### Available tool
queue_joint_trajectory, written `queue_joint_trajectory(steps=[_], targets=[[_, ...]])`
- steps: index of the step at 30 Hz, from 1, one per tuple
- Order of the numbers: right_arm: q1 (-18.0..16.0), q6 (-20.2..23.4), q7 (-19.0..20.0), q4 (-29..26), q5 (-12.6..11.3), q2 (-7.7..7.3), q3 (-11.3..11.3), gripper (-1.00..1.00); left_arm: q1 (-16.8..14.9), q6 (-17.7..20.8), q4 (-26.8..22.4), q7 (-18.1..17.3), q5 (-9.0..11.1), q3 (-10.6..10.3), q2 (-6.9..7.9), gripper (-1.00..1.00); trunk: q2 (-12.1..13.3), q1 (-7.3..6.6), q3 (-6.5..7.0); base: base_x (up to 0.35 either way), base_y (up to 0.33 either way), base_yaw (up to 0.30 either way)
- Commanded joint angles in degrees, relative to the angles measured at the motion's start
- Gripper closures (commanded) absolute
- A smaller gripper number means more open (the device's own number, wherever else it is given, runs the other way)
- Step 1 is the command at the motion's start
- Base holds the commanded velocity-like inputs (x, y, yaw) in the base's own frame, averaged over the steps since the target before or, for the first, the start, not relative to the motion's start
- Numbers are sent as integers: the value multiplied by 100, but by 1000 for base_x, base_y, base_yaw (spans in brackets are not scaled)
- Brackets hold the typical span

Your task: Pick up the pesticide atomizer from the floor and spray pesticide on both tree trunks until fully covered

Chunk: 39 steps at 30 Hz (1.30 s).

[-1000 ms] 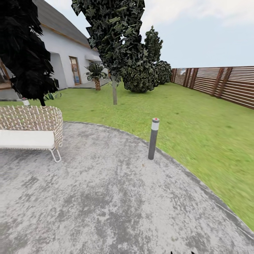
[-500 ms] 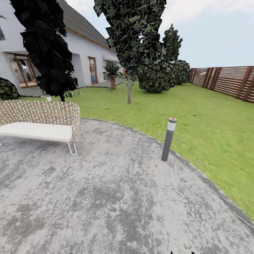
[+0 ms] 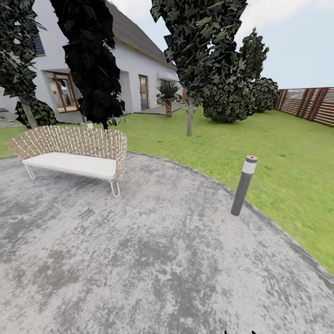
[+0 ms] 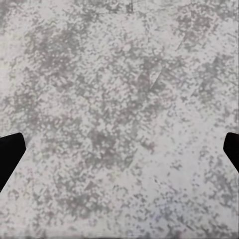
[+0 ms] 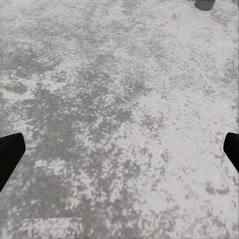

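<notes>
My left hand (image 4: 119, 154) hangs with fingers spread wide over mottled grey paving (image 4: 119, 99), holding nothing; my right hand (image 5: 119, 154) likewise, fingers apart, empty. Ahead: round paved patch (image 3: 153, 250), a wicker bench (image 3: 76, 153) at its far edge, a grey bollard lamp (image 3: 243, 185) at its rim. Beyond it on the lawn (image 3: 278, 157), a tree trunk (image 3: 189, 117). No atomizer seen.

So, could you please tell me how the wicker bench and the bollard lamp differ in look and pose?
The wicker bench is wide and low, of woven tan lattice with a white seat cushion on thin legs; the bollard lamp is a narrow grey post with a pale band and a red-dotted cap. The bench sits level, while the lamp stands upright. Both stand on the grey paved patch.
</notes>
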Motion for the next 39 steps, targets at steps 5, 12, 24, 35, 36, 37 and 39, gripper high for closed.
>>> queue_joint_trajectory(steps=[5,12,24,35,36,37,39], targets=[[-2,-14,-21,1,13,-2,1,-100,-5,-20,7,6,8,2,-1,-100,-204,110,-95,0,0,279],[-2,-16,-21,1,15,-2,1,-100,-5,-22,7,6,6,2,-9,-100,-485,263,-221,0,0,279],[-2,-14,-21,1,15,-2,10,-100,-5,-25,7,6,6,-1,-10,-100,-966,527,-436,0,0,279],[-2,-15,-19,0,15,0,10,-100,-5,-26,7,6,6,2,-10,-100,-1407,769,-634,0,0,279],[-2,-14,-20,0,15,1,10,-100,-5,-25,7,6,6,2,-10,-100,-1447,790,-652,0,0,279],[-2,-16,-20,0,15,0,10,-100,-5,-26,7,6,6,2,-10,-100,-1487,812,-670,0,0,279],[-2,-17,-18,1,15,0,10,-100,-5,-24,7,6,6,2,-10,-100,-1568,856,-706,0,0,279]])
